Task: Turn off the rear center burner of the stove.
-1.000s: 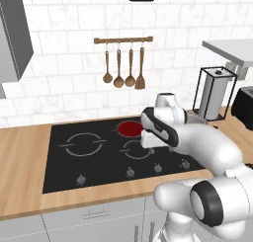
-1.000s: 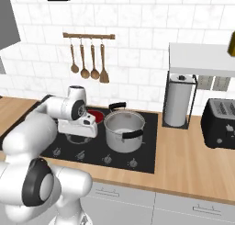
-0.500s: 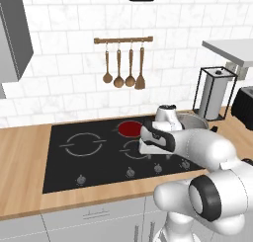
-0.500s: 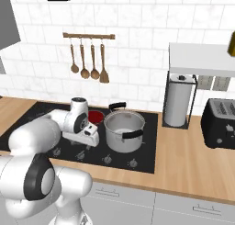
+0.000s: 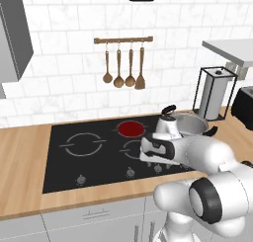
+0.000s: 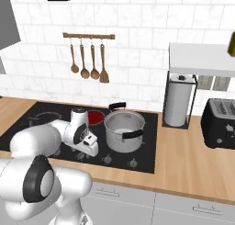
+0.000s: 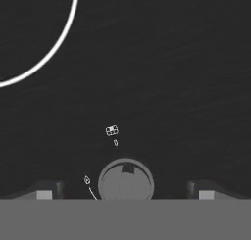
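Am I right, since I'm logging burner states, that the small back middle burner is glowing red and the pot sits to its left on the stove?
Not quite. The burner does glow red, but the pot sits to its right on the stove, as the right base view shows.

White marble-look tiled wall [image 5: 59, 63] stood behind a light wooden countertop [image 6: 193, 160]. Wooden rail of hanging wooden utensils [image 5: 123, 40] on wall. Grey drawer fronts [image 6: 183, 208] below. Black toaster [image 6: 220, 123] sat beside wire-framed paper towel holder [image 6: 179, 100].
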Available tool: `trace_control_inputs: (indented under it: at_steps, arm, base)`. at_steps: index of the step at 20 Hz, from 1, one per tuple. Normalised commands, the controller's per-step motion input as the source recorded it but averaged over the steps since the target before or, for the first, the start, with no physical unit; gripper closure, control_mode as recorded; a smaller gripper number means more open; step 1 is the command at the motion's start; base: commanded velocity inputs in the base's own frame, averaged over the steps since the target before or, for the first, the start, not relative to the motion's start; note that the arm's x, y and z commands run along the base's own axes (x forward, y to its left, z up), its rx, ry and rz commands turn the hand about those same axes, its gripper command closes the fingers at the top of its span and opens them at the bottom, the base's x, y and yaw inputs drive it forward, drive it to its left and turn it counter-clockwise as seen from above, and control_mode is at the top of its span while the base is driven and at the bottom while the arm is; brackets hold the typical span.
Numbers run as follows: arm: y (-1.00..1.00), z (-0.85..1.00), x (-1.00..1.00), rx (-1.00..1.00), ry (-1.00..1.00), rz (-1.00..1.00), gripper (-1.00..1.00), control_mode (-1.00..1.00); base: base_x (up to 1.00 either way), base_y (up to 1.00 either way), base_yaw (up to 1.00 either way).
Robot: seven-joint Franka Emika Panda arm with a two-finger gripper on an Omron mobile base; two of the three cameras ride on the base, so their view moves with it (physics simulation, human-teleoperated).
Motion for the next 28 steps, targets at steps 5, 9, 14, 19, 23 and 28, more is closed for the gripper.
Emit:
trace_control_inputs:
  at_steps: [5,9,14,19,23,28]
  arm:
    - [0.00,-0.20,0.14,0.00,0.00,-0.05,-1.00,-1.00]
    - [0.00,-0.21,0.00,0.00,0.00,-0.03,-1.00,-1.00]
    - [0.00,-0.14,-0.07,0.00,0.00,0.00,-1.00,-1.00]
    - [0.01,-0.01,-0.03,0.00,0.00,0.00,-1.00,-1.00]
    - [0.12,-0.05,-0.27,0.00,0.00,0.00,-1.00,-1.00]
    - [0.06,0.00,-0.15,0.00,0.00,0.00,-1.00,-1.00]
  base:
    - [0.00,0.00,0.00]
    - [0.00,0.00,0.00]
    - [0.00,0.00,0.00]
    - [0.00,0.00,0.00]
    - [0.00,0.00,0.00]
    - [0.00,0.00,0.00]
